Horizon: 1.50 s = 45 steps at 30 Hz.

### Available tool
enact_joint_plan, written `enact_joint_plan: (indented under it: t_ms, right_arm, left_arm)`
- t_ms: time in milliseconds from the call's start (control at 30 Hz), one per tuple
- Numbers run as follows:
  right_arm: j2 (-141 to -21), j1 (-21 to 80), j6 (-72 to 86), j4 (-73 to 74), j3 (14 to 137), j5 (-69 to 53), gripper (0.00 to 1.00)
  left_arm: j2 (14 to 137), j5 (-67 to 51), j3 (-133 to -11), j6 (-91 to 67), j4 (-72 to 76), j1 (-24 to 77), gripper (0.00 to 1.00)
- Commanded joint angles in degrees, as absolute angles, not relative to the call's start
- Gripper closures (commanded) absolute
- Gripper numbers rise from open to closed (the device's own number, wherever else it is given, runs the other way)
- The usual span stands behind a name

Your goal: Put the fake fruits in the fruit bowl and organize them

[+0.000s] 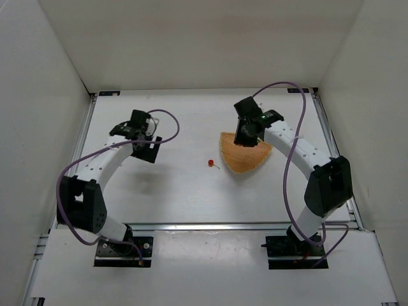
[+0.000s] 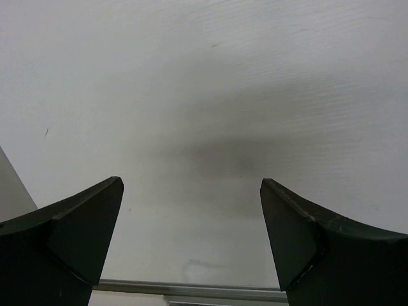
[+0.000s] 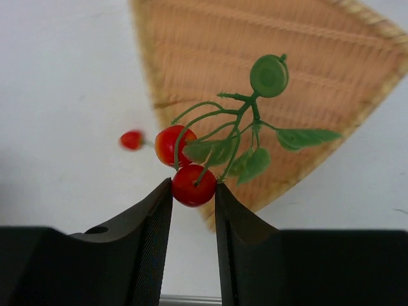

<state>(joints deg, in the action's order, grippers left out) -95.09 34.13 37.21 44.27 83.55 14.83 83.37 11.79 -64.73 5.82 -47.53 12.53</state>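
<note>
My right gripper (image 3: 193,186) is shut on a red berry (image 3: 193,185) of a fake fruit cluster, with a second berry (image 3: 172,145) and green stems and leaves (image 3: 245,134) sticking out past the fingertips. It hangs above the tan woven fruit bowl (image 3: 268,38), at its far left part. In the top view the right gripper (image 1: 244,135) is over the bowl's (image 1: 245,159) far left part. A single red berry (image 1: 210,164) lies on the table left of the bowl; it also shows in the right wrist view (image 3: 132,139). My left gripper (image 1: 144,152) is open and empty, far to the left.
White walls enclose the table on three sides. A metal rail (image 2: 191,290) runs along the table edge in the left wrist view. The left gripper (image 2: 191,197) sees mostly bare white table (image 2: 204,95).
</note>
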Motion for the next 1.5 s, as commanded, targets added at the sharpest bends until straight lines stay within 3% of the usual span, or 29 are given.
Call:
enact_joint_plan:
  t_ms: [0,133,233,300,467,767,867,1133,1333,1467]
  right_arm:
    - [-97.5,29.5,35.8,44.4,83.8,10.3,0.68]
    - [-101.4,25.8,35.2,44.4,82.6,7.7,0.5]
    - [-100.6,25.2,35.2,44.4,82.6,5.9,0.28]
    - [-98.8,24.7,35.2,44.4,81.3,5.4,0.19]
    - [-88.8,22.4,35.8,44.9,75.2,5.4,0.17]
    - [-70.5,13.0,38.1,46.1,63.1,6.6,0.17]
    - [-65.6,10.6,37.6,46.7,61.1,5.9,0.17]
    - [-63.0,8.2,37.1,49.1,61.2,5.9,0.17]
    - [-63.0,8.2,37.1,49.1,61.7,5.9,0.17]
    - [-62.5,8.2,37.1,49.7,61.7,6.4,0.17]
  left_arm:
    - [86.9,15.3,-71.5,8.0,-48.3,21.0,0.0]
    - [94.7,15.3,-78.9,8.0,-48.9,29.4,0.0]
    - [102.2,13.5,-85.5,7.4,-50.4,34.3,0.0]
    - [107.3,12.3,-88.4,7.4,-51.0,37.2,0.0]
    - [114.8,10.9,-95.9,8.7,-51.0,41.6,0.0]
    - [121.4,-1.7,-101.8,8.7,-51.0,42.7,0.21]
    - [123.3,-3.1,-103.0,8.2,-51.0,43.2,0.22]
    - [127.3,-4.4,-105.6,8.2,-51.0,43.2,0.28]
    - [128.5,-4.4,-107.1,8.2,-51.0,43.2,0.39]
    - [128.5,-4.4,-106.4,8.2,-51.0,43.2,0.53]
